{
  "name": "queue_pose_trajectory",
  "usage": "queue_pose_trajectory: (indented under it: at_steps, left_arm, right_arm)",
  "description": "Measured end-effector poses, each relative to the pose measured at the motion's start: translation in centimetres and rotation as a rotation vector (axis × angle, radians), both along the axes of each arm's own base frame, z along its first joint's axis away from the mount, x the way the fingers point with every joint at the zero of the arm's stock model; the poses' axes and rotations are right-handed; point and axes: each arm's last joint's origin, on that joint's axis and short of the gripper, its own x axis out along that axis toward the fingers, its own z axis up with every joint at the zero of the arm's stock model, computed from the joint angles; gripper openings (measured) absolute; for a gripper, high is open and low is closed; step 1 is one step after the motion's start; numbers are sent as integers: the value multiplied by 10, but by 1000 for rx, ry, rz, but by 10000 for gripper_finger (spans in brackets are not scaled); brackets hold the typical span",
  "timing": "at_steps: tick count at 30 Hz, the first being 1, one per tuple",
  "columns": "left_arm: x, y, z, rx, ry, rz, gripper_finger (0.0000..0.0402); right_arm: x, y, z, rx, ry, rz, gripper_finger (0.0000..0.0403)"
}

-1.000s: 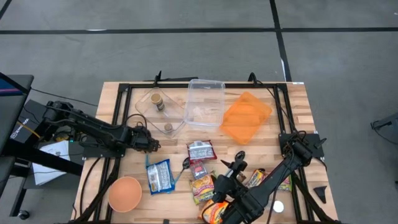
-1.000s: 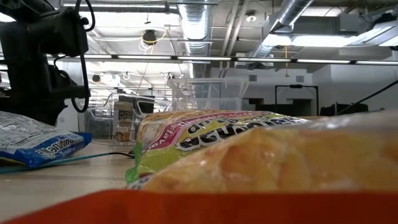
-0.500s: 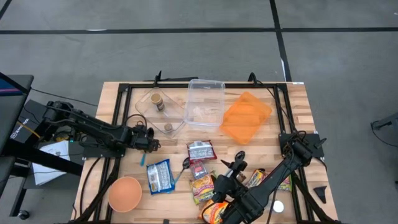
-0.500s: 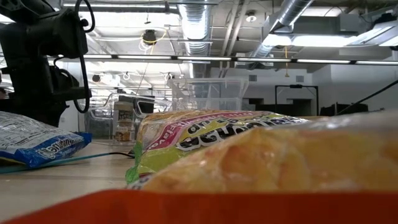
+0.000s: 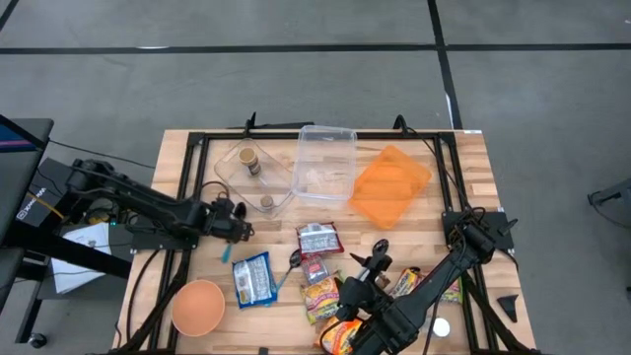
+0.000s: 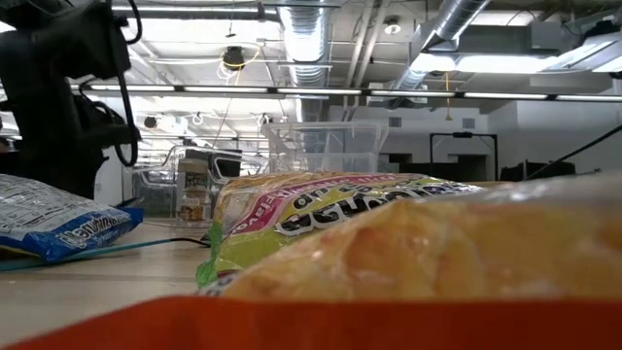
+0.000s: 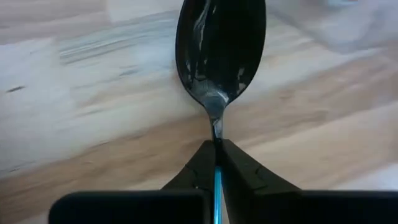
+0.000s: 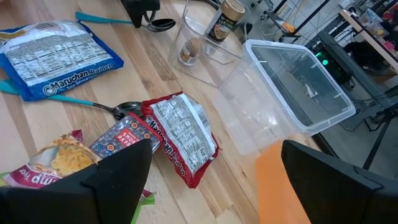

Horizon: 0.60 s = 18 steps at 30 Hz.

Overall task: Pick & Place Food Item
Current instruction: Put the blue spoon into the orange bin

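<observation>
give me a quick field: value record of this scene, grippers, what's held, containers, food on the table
left gripper: shut on the blue handle of a spoon, over the table's left side
right gripper: open, holding nothing, above the snack packets at the front
clear tub: open, at the back centre
orange lid: lying flat to the right of the tub
orange bowl: front left
blue noodle packet: lying flat beside the bowl
red packet: centre of the table
second spoon: lying by the red packet

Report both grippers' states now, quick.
Left gripper: shut on the spoon by its blue handle.
Right gripper: open, holding nothing, above the food packets.
</observation>
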Motion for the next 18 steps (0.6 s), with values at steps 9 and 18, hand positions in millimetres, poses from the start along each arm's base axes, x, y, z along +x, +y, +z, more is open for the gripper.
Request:
queue_pose_trajectory:
  at_steps: [9, 18]
  left_arm:
    - [-3, -11, 9, -11, -93, -79, 2]
    - [2, -21, 13, -10, -186, -121, 2]
  right_arm:
    - [0, 0, 0, 4, -5, -2, 354]
    - [0, 0, 0, 6, -7, -4, 354]
